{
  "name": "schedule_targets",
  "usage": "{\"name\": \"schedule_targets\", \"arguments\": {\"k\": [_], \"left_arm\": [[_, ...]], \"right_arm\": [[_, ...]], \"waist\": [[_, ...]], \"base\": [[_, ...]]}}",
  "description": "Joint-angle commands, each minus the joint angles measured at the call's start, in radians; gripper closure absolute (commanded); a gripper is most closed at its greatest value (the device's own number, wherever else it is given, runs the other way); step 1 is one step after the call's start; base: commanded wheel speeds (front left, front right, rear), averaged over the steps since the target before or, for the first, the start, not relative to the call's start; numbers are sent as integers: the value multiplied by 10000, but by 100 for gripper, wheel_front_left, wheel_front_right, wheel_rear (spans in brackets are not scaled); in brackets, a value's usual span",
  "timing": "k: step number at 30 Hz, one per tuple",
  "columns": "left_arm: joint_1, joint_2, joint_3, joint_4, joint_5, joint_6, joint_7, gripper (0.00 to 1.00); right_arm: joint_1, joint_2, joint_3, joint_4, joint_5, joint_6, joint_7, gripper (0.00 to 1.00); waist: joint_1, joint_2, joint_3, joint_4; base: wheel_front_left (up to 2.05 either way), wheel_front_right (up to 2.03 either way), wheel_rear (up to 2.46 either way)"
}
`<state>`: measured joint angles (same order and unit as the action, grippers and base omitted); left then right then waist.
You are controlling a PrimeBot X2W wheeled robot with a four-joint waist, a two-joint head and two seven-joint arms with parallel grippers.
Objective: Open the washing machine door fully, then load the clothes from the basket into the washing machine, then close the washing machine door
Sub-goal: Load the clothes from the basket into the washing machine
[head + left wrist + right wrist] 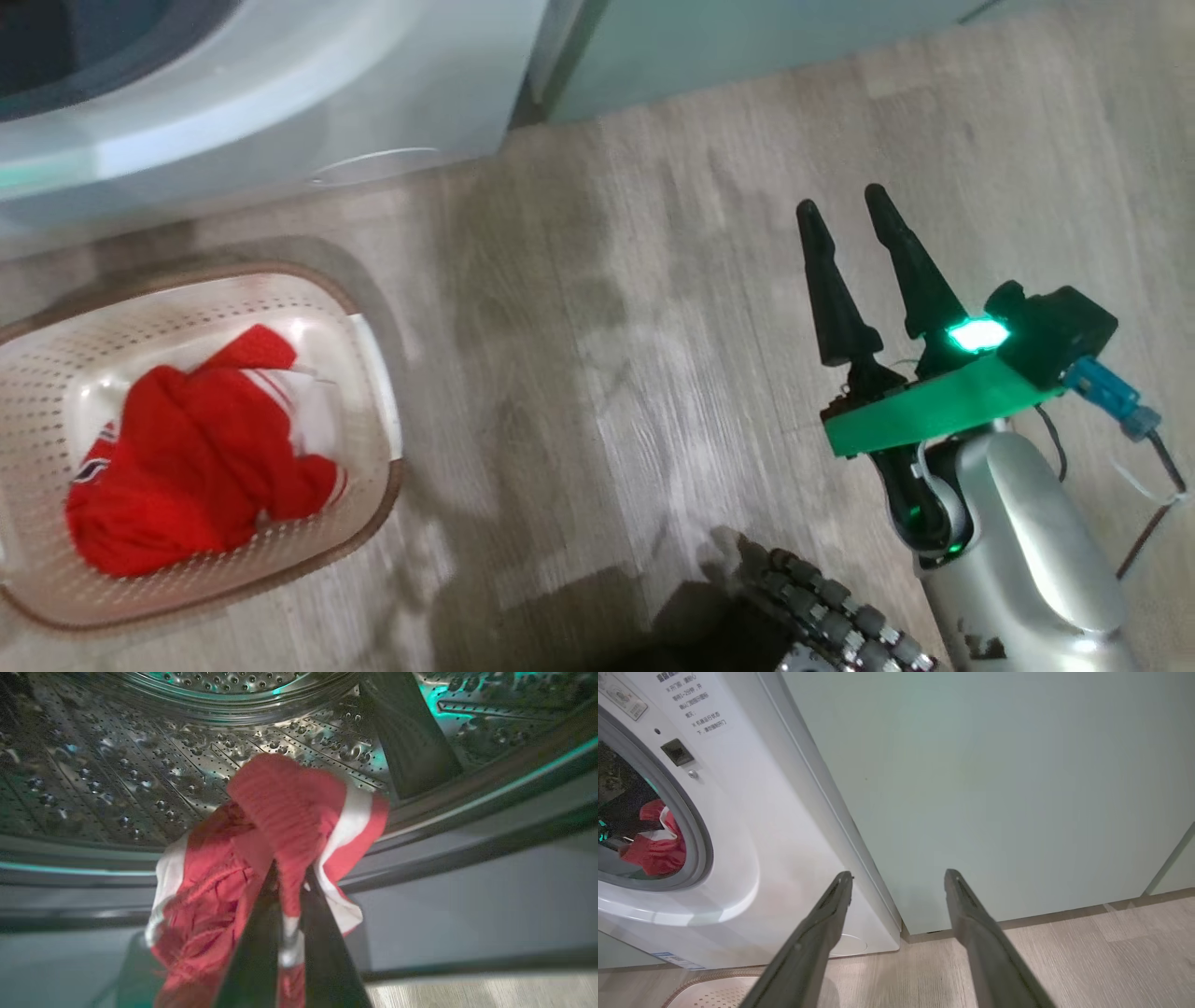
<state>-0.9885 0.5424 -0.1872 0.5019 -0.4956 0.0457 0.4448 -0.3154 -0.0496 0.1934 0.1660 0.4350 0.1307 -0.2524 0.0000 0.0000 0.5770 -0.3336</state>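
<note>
One red garment [280, 826] clamped in the closed left gripper [292, 877] just inside the washing machine [775, 835] mouth, second red garment [187, 457] in the basket [327, 322] before the washing machine. Right gripper [899, 875] spread, empty, near its front. Loading under way; next, likely release deeper inside, then fetch the second.

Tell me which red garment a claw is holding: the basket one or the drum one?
The bright red white-trimmed garment at the steel drum: the left claw is shut on it. The other red garment lies loose in the cream perforated basket.
</note>
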Motion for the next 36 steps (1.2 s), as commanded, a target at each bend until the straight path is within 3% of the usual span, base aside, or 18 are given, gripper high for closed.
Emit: {"name": "schedule_targets", "arguments": {"k": [1, 6, 10, 21, 31, 32, 33, 36], "left_arm": [[-515, 717, 426, -215, -27, -14, 114, 100], [-1169, 1111, 516, 111, 66, -86, 15, 100], [-1646, 1242, 550, 350, 239, -159, -657, 100], [-3306, 1888, 363, 1132, 1483, -377, -4586, 100], [-2985, 1534, 247, 2902, 1146, -584, -4690, 100], [-2994, 1486, 234, 2979, 1126, -588, -4732, 27], [-2999, 1428, 214, 3046, 1110, -594, -4779, 0], [-2995, 1278, 90, 3151, 1138, -644, -4993, 0]], "right_arm": [[-45, -6, 225, -332, 145, 0, -93, 0], [-53, -6, 371, -378, 414, 0, -93, 0], [-89, -6, 455, -461, 566, 0, -93, 0], [-225, -6, 631, -772, 882, 0, -93, 0], [-345, -6, 609, -711, 832, 0, -93, 0], [-355, -6, 595, -698, 811, 0, -93, 0], [-361, -6, 575, -682, 785, 0, -93, 0], [-350, -6, 505, -634, 711, 0, -93, 0]], "waist": [[0, 0, 289, -353], [0, 0, 667, -805], [0, 0, 896, -1026], [0, 0, 1579, -1553], [0, 0, 1626, -1297], [0, 0, 1609, -1266], [0, 0, 1582, -1230], [0, 0, 1461, -1112]], "base": [[0, 0, 0], [0, 0, 0], [0, 0, 0], [0, 0, 0], [0, 0, 0], [0, 0, 0], [0, 0, 0], [0, 0, 0]]}}
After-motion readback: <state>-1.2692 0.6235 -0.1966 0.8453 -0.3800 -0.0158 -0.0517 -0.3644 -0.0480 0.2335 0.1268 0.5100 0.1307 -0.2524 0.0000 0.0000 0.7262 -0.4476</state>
